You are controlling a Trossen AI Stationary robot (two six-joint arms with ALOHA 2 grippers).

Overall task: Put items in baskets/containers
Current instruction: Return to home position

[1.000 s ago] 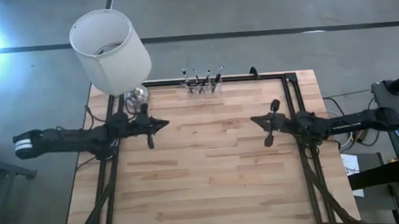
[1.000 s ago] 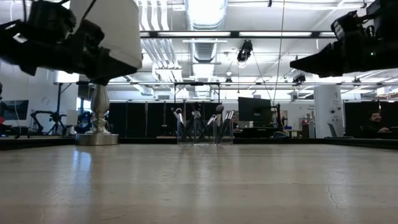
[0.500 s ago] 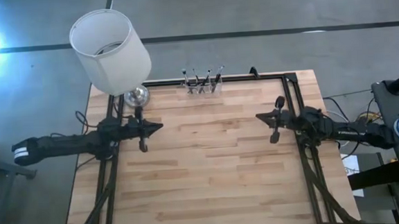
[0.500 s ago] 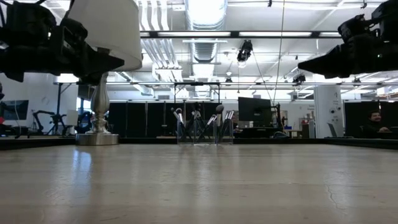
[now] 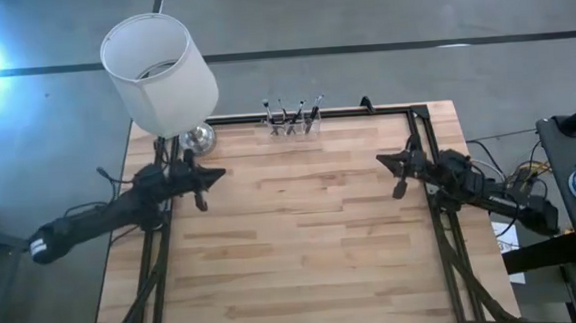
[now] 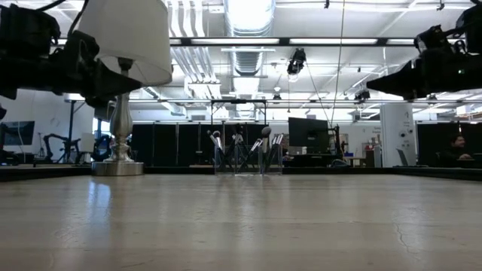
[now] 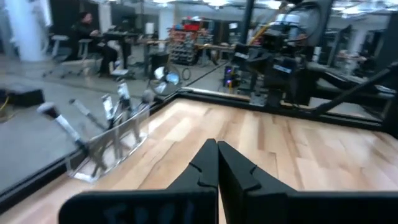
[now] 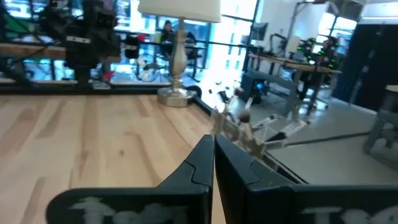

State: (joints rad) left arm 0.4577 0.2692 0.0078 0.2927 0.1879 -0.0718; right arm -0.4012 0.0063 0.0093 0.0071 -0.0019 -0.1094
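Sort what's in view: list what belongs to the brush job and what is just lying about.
Job:
brushes, standing in the clear holder at the table's back edge
left gripper and right gripper, both shut and empty, near the table's sides

Lying about:
lamp, at the back left corner

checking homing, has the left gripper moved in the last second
Yes. The left gripper has pulled back leftward, closer to the lamp base.
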